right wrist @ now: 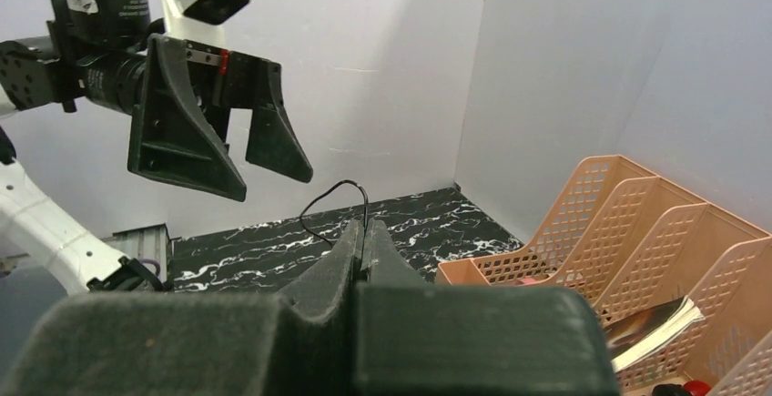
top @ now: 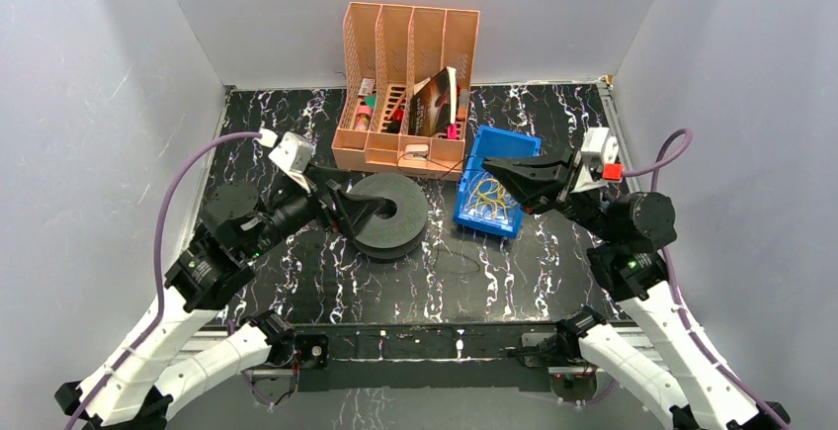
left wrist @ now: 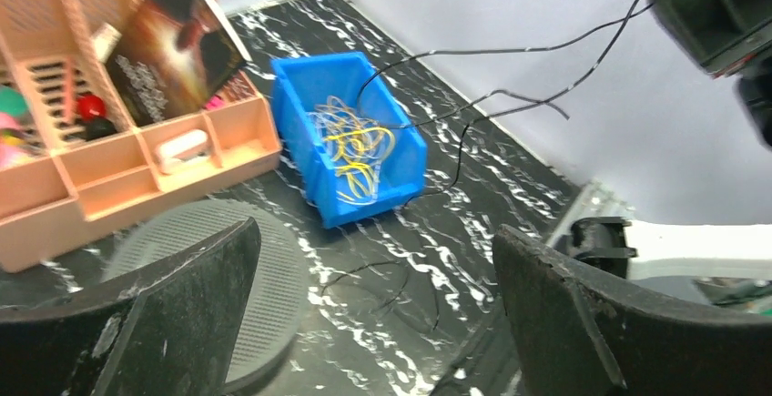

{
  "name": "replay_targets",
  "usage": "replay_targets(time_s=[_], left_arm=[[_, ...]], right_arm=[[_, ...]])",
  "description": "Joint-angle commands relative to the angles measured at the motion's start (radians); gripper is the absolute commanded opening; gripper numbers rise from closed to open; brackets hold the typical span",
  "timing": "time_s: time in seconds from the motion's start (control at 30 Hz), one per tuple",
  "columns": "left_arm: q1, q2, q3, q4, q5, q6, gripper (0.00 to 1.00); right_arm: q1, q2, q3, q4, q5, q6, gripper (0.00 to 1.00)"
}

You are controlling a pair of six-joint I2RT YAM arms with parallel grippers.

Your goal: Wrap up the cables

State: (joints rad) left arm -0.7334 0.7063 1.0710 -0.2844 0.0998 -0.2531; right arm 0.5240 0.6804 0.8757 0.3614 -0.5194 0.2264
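A thin black cable (left wrist: 510, 50) runs through the air from my right gripper (top: 488, 165), which is shut on it above the blue bin (top: 516, 145). In the right wrist view the cable (right wrist: 319, 198) loops out of the closed fingertips of the right gripper (right wrist: 364, 228). More black cable (left wrist: 401, 278) lies loose on the table. A tangle of yellow and white cables (left wrist: 357, 148) fills the bin (left wrist: 300, 82). My left gripper (top: 356, 211) is open and empty over the left side of the dark grey spool (top: 400, 217). In its own view the left gripper (left wrist: 375, 232) has its jaws wide apart.
A peach desk organizer (top: 410, 64) with a book and small items stands at the back, just behind the spool and bin. Grey walls enclose the marbled black table (top: 296, 272) on three sides. The left gripper (right wrist: 238, 146) hangs opposite the right wrist camera.
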Motion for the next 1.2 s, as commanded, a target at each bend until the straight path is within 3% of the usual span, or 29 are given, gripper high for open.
replay_targets(time_s=[0.0, 0.67, 0.9, 1.17], left_arm=[[-0.003, -0.002, -0.073, 0.167, 0.102, -0.204, 0.98], [-0.003, 0.028, -0.337, 0.606, 0.143, -0.871, 0.98], [-0.003, 0.088, -0.343, 0.67, 0.192, -0.922, 0.88], [-0.001, 0.118, -0.377, 0.764, 0.237, -0.963, 0.6]], right_arm=[[0.003, -0.022, -0.059, 0.212, -0.06, 0.001, 0.0], [0.003, -0.052, -0.164, 0.38, -0.187, -0.009, 0.0], [0.004, -0.059, -0.177, 0.388, -0.2, -0.013, 0.0], [0.003, -0.059, -0.197, 0.425, -0.202, 0.012, 0.0]])
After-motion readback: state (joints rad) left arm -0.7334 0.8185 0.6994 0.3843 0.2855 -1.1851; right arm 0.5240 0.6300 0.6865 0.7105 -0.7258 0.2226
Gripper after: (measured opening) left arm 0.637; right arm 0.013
